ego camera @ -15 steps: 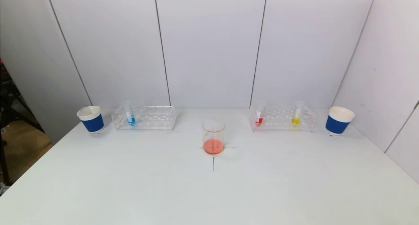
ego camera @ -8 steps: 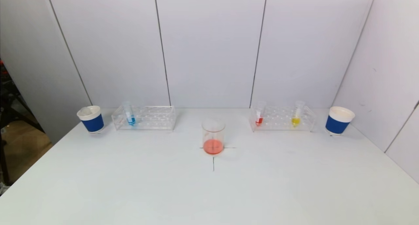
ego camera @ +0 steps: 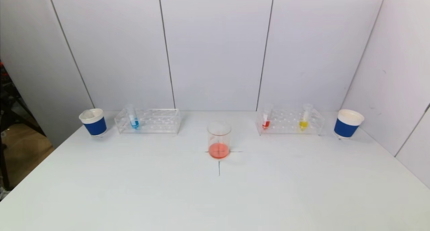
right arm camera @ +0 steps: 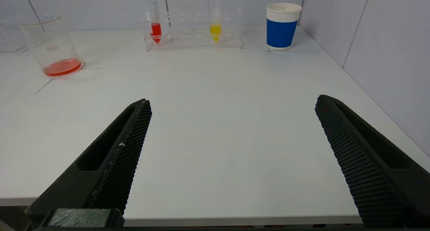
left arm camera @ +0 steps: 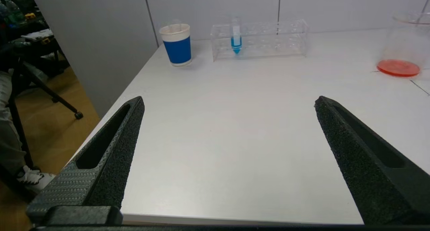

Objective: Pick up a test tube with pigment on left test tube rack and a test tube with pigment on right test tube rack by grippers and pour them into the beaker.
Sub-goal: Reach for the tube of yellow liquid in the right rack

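A clear glass beaker (ego camera: 219,140) stands upright at the centre of a white table (ego camera: 215,197), on a small black cross mark (ego camera: 219,164), with a shallow layer of orange-red liquid in its bottom.

Toward the back of the table on the robot's left sits a clear plastic test tube rack, the left rack (ego camera: 147,121). It holds one upright test tube with blue pigment (ego camera: 133,118) near its outer end. Just beyond that end stands a blue paper cup with a white rim (ego camera: 93,122).

On the robot's right sits a matching rack, the right rack (ego camera: 290,122). It holds two upright tubes — a test tube with red pigment (ego camera: 266,117) at the end nearer the beaker, and a test tube with yellow pigment (ego camera: 304,118) farther out. A second blue paper cup (ego camera: 348,123) stands just past that rack.

Neither arm shows in the head view. The left gripper (left arm camera: 228,105) hangs over the near left edge of the table, its two black textured fingers spread wide and holding nothing. The right gripper (right arm camera: 231,101) hangs over the near right edge, likewise wide and empty — both well apart from the racks.
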### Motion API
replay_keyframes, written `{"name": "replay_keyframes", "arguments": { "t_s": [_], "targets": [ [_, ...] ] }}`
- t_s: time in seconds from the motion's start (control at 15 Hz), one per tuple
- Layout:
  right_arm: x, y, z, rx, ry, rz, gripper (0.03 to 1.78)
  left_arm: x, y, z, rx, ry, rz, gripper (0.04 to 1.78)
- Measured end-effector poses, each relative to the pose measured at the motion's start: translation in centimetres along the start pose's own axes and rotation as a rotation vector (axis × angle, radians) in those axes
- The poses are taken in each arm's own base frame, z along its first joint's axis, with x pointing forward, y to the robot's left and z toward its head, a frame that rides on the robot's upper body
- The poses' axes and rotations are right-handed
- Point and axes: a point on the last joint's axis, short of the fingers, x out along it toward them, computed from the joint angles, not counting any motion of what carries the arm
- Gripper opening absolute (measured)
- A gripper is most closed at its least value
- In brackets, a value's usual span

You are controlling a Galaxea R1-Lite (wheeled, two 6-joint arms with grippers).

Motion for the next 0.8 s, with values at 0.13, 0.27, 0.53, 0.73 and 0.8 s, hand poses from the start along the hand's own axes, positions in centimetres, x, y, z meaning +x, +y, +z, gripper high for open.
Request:
{"name": "replay_keyframes", "arguments": {
  "t_s": [0.13, 0.27, 0.53, 0.73, 0.8],
  "targets": [
    [0.0, 0.0, 0.0, 0.000, 0.000, 0.000, 1.77, 0.4, -0.1, -1.2, 0.002, -0.005, -0.010, 1.77],
    [0.0, 0.0, 0.0, 0.000, 0.000, 0.000, 1.77, 0.5, -0.3, -2.0, 0.009, 0.004, -0.050, 1.77],
    [0.0, 0.0, 0.0, 0.000, 0.000, 0.000, 1.77, 0.6, -0.5, -3.0, 0.061, 0.066, -0.102, 1.77],
    [0.0, 0.0, 0.0, 0.000, 0.000, 0.000, 1.77, 0.6, -0.5, -3.1, 0.093, 0.064, -0.118, 1.77],
    [0.0, 0.0, 0.0, 0.000, 0.000, 0.000, 1.77, 0.6, -0.5, -3.1, 0.106, 0.064, -0.116, 1.77]
  ]
}}
